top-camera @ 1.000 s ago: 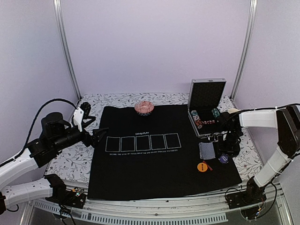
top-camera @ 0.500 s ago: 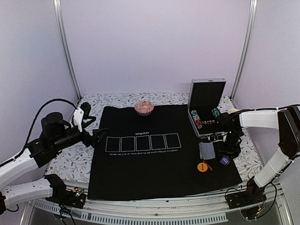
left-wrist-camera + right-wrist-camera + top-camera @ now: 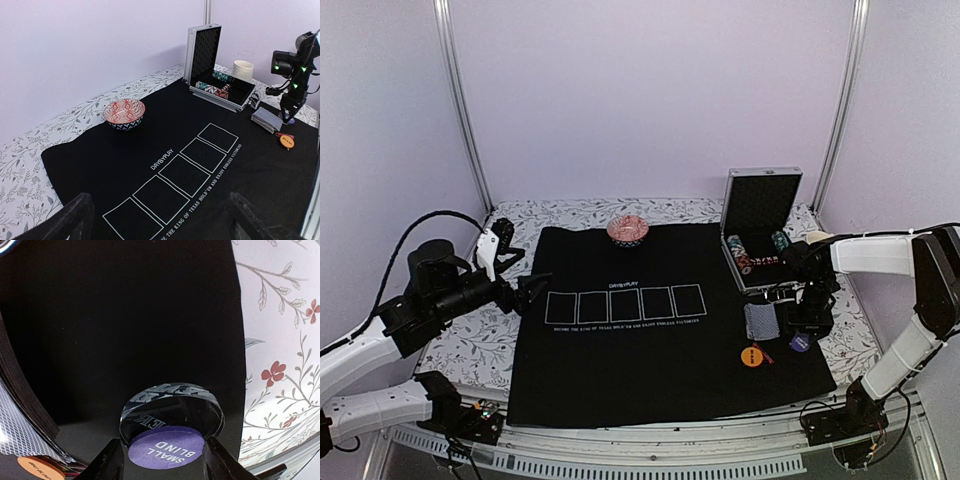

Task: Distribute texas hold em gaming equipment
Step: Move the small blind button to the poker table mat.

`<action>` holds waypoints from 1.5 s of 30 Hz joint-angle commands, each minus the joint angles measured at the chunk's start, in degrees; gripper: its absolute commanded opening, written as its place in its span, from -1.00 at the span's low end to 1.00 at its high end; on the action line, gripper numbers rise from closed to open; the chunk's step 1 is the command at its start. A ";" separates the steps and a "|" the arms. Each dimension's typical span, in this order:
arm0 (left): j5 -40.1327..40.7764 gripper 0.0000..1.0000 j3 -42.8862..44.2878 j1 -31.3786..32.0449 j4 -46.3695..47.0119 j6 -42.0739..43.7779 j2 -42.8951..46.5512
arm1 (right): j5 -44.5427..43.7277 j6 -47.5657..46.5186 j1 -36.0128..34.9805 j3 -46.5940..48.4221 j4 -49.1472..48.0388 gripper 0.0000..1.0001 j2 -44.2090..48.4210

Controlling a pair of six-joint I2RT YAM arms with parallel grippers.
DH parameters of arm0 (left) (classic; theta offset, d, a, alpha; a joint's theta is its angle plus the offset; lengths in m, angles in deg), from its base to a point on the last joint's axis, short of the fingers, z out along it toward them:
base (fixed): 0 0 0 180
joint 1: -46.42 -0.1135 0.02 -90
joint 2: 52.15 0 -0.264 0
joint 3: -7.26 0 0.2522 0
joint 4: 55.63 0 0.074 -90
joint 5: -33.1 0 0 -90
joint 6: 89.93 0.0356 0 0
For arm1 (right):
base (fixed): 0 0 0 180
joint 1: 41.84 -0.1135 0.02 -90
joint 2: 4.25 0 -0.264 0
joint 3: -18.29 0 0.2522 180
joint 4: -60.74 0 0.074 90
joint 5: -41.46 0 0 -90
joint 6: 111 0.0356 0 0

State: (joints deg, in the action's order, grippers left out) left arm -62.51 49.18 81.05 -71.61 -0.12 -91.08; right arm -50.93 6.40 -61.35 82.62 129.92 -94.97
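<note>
Right gripper [image 3: 162, 460] straddles the purple small-blind button [image 3: 170, 432] on the mat [image 3: 125, 315] — clamped or merely touching, cannot tell — likely to move it. Left gripper [image 3: 160, 217] spread wide, idle.

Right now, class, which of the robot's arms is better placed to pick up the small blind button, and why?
Right. The right gripper is down at the small blind button near the mat's right edge, its fingers flanking it. The left gripper hangs open at the mat's left edge.
</note>
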 commanded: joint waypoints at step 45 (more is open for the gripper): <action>-1.77 0.87 0.93 0.60 0.89 0.10 0.83 | 1.81 5.62 -3.12 -3.46 -0.62 0.10 2.97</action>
State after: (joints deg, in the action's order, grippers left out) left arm -63.05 49.18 81.05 -71.61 -0.12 -91.02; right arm -49.95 10.96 -63.97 80.00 130.38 -93.07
